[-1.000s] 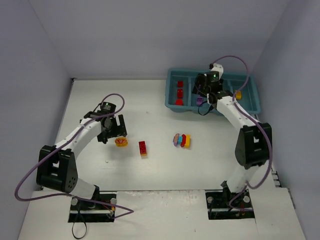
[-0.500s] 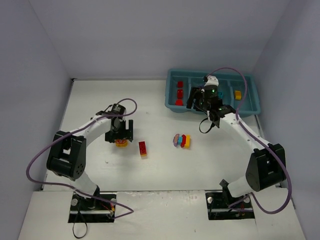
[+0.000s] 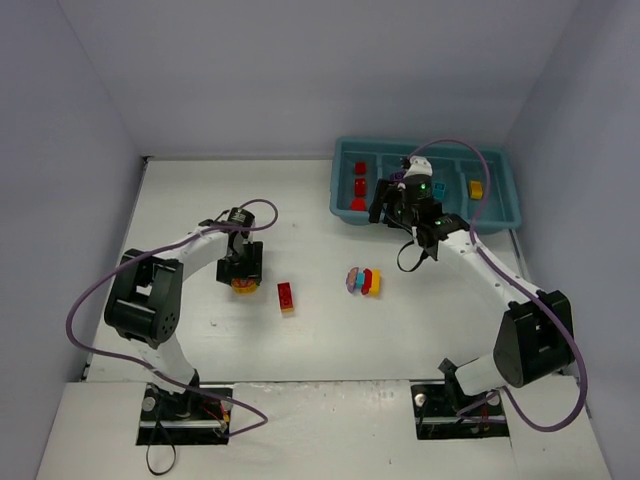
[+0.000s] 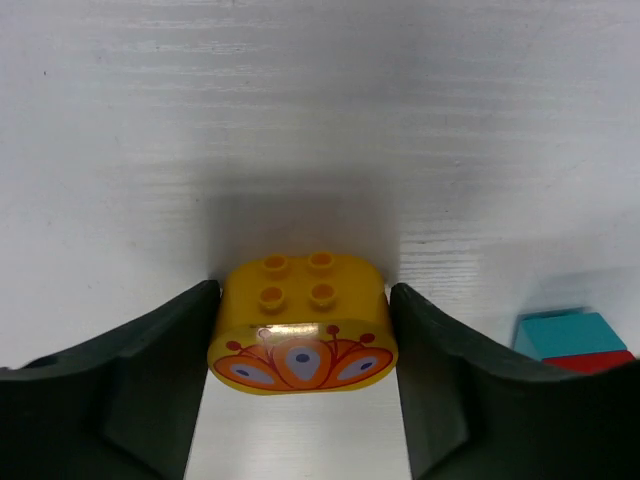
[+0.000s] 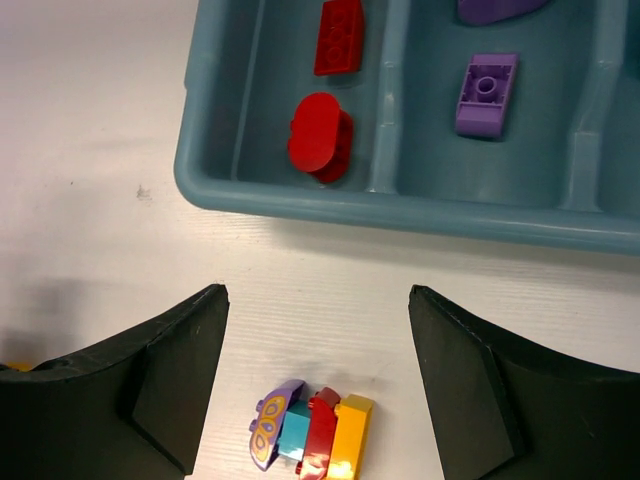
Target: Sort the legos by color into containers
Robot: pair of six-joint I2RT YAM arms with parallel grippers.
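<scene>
Teal tray [image 3: 345,216] sits at the far right of the worktop with four compartments side by side. The leftmost holds a rectangular red brick [image 5: 340,35] and a rounded red brick [image 5: 320,135], the next a purple brick [image 5: 486,93], and the rightmost a yellow brick [image 3: 476,188]. On the bare worktop: a yellow rounded brick [image 4: 300,325], on its side, with a fan pattern facing up, pinched between the fingers of the left gripper [image 4: 302,292]; a red-and-yellow stack [image 3: 286,296] near it; and a four-colour stack [image 5: 310,435] (purple, cyan, red, yellow) on its side, near the tray's front rim.
</scene>
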